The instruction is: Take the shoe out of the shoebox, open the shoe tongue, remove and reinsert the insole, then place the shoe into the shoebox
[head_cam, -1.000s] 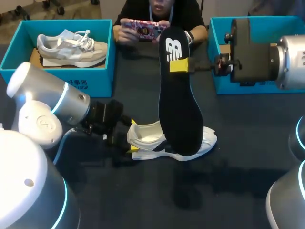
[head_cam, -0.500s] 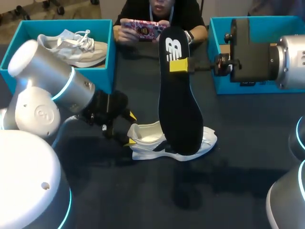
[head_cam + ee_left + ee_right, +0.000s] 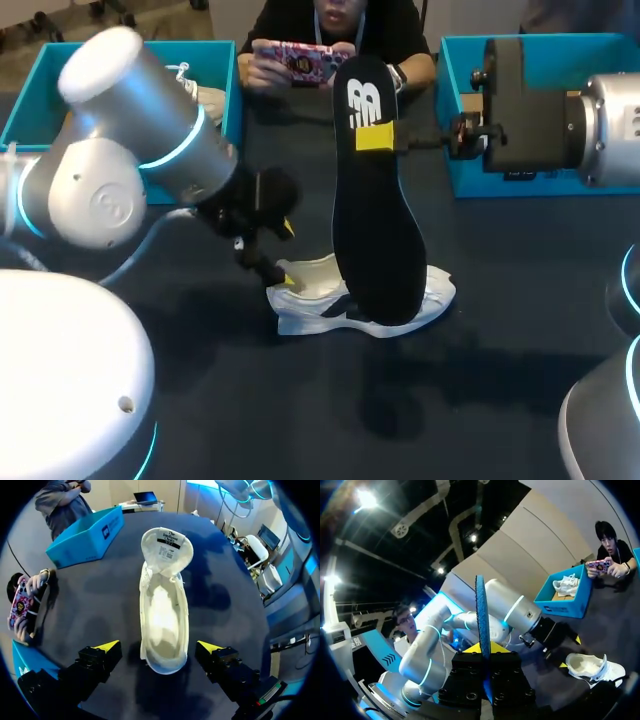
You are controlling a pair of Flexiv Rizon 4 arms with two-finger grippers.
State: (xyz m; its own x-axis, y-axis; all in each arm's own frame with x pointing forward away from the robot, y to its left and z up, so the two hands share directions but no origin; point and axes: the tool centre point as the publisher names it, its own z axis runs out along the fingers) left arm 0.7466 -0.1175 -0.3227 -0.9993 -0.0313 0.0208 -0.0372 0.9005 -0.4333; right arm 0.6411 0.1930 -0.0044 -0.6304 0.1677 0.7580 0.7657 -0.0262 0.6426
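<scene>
A white shoe lies on its sole on the dark table, toe to the right, its tongue folded open. My left gripper stands open at the shoe's heel. In the left wrist view its yellow fingertips straddle the heel of the shoe without touching it. My right gripper is shut on the black insole, which hangs upright in the air above the shoe. In the right wrist view the insole shows edge-on between the fingers of the right gripper.
A blue shoebox at the back left holds a second shoe and is largely hidden by my left arm. Another blue shoebox stands at the back right. A person's hands with a phone are at the far edge.
My left arm has swung up and to the right, now covering most of the left box. Its gripper has lifted a little at the heel. Shoe, insole and right arm are unmoved.
</scene>
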